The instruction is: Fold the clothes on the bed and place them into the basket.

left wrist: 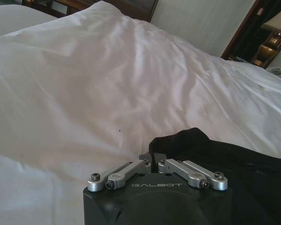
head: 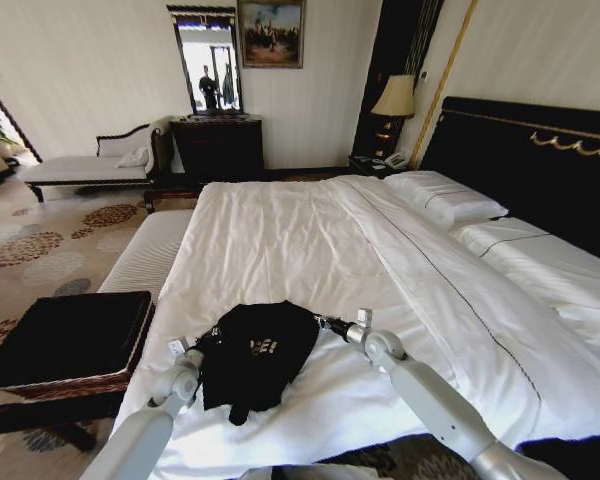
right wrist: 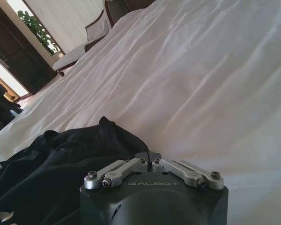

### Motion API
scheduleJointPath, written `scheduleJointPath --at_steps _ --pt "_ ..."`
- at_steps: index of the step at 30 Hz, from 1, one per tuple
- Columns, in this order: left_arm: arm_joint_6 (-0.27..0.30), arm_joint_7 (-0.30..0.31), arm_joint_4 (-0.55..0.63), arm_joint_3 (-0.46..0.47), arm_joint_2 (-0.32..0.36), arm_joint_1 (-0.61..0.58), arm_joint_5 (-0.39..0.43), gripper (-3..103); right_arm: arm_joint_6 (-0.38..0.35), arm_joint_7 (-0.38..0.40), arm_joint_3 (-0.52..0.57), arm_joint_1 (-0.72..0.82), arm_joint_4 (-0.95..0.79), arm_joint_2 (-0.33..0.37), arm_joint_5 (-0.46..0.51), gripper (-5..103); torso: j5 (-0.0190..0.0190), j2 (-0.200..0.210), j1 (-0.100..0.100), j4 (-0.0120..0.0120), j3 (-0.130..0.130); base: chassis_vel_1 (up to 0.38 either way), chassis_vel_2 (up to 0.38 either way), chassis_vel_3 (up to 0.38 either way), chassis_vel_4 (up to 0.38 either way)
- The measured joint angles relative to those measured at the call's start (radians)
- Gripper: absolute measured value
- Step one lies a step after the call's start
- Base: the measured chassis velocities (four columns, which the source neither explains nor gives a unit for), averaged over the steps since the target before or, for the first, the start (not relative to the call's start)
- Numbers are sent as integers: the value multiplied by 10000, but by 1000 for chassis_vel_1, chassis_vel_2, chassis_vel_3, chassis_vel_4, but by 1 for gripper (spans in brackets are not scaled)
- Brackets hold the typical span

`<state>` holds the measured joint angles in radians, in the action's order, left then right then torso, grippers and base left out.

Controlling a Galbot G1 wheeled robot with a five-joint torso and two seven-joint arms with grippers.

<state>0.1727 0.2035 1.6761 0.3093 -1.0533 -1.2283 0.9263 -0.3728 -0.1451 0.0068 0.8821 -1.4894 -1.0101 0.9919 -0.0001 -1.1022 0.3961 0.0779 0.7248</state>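
The black T-shirt [head: 255, 350] lies bunched on the white duvet of the bed [head: 310, 230], close to its near edge, with a bit of white lettering showing. My left gripper [head: 212, 337] is at the shirt's left edge and my right gripper [head: 325, 322] at its right edge. In the left wrist view the gripper [left wrist: 153, 161] is shut, pinching the edge of the black cloth [left wrist: 210, 154]. The right gripper [right wrist: 147, 158] is likewise shut on a fold of the shirt [right wrist: 70, 164]. The wicker basket [head: 70, 385], black fabric over its top, stands on a dark wooden bench left of the bed.
A striped bench [head: 145, 250] sits along the bed's left side behind the basket. Pillows [head: 445, 195] and the black headboard [head: 540, 160] are at the right. A chaise longue [head: 80, 165], a dark dresser [head: 218, 148] and a lamp [head: 395, 97] line the far wall.
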Motion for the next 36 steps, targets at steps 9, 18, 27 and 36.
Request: scheduleJointPath --at_steps 9,18,27,36 --pt "-100 -48 1036 189 385 -235 -347 1 -66 226 395 155 -905 25 34 0 1 0 0 -2 0 0 0 0 0" --pt "-99 50 2982 673 1835 163 571 1 -331 796 1119 73 -3037 593 564 0 0 0 0 0 0 0 0 0 0" --pt "11 317 4334 1199 3375 835 1614 1 -520 1643 1476 -1321 -4120 1077 1538 0 0 0 0 3 0 0 0 0 0" --pt "157 999 5967 3890 4877 655 3487 1 -719 2173 607 -4063 -4215 1174 2916 0 -2 0 0 0 0 0 0 0 0"
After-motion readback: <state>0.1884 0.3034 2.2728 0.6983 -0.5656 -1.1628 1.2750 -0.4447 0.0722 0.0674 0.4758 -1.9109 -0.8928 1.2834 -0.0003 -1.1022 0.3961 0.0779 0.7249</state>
